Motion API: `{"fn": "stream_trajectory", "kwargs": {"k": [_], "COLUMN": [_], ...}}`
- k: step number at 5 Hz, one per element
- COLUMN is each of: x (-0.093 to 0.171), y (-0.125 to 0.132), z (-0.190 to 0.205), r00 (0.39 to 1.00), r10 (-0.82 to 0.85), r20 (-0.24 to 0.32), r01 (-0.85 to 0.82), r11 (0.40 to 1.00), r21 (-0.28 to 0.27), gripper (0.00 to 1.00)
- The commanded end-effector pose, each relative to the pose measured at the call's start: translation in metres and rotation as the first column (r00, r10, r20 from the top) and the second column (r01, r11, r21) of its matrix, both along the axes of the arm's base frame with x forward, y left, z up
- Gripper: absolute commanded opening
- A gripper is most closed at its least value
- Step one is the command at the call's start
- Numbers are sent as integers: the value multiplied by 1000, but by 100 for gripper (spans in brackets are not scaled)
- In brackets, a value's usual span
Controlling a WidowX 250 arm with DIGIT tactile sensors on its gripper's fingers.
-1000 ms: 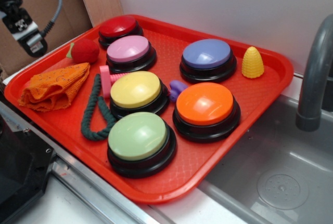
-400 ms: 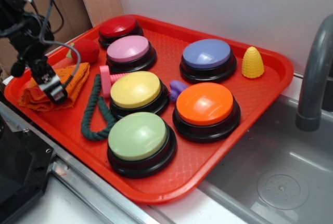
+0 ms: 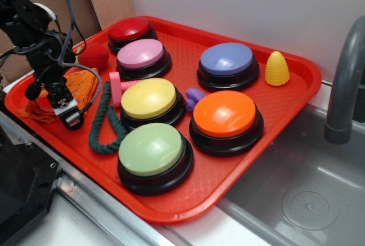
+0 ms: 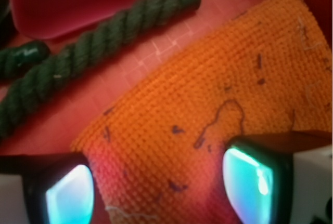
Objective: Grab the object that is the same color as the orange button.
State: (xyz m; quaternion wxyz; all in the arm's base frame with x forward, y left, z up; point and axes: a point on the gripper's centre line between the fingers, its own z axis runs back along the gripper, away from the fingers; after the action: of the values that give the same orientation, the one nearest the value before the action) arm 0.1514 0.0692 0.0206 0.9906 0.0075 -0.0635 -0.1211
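Note:
The orange knitted cloth (image 3: 84, 81) (image 4: 208, 94) lies folded at the left end of the red tray (image 3: 171, 214), and my arm hides much of it in the exterior view. My gripper (image 3: 48, 99) (image 4: 158, 187) is low over it and open. In the wrist view its two fingers stand wide apart, one on either side of a corner of the cloth. The orange button (image 3: 225, 113), a bright dome on a black base, sits at the tray's right front, far from the gripper.
A dark green rope (image 3: 102, 126) (image 4: 93, 47) and a pink toy (image 3: 116, 86) (image 4: 67, 0) lie just right of the cloth. A red ball (image 3: 94, 55) sits behind it. Several other buttons and a yellow cone (image 3: 277, 69) fill the tray. A sink (image 3: 296, 183) and faucet (image 3: 345, 86) are at right.
My arm has come down from the upper left onto the cloth and now covers most of it. The cloth and the other things have not moved.

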Motion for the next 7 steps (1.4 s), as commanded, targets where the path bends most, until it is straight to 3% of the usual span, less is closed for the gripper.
{"fn": "stream_trajectory", "kwargs": {"k": [1, 4, 5, 6, 7], "x": [3, 7, 7, 15, 28], "y": [-1, 4, 4, -8, -31], "z": [1, 15, 41, 91, 143], "r00": [998, 995, 981, 958, 943], "r10": [63, 102, 189, 288, 328], "r20": [11, -16, -33, -14, 55], "r01": [-64, -99, -184, -288, -322], "r11": [996, 986, 976, 957, 942], "r21": [56, 134, 120, -15, -95], "gripper": [0, 0, 0, 0, 0]}}
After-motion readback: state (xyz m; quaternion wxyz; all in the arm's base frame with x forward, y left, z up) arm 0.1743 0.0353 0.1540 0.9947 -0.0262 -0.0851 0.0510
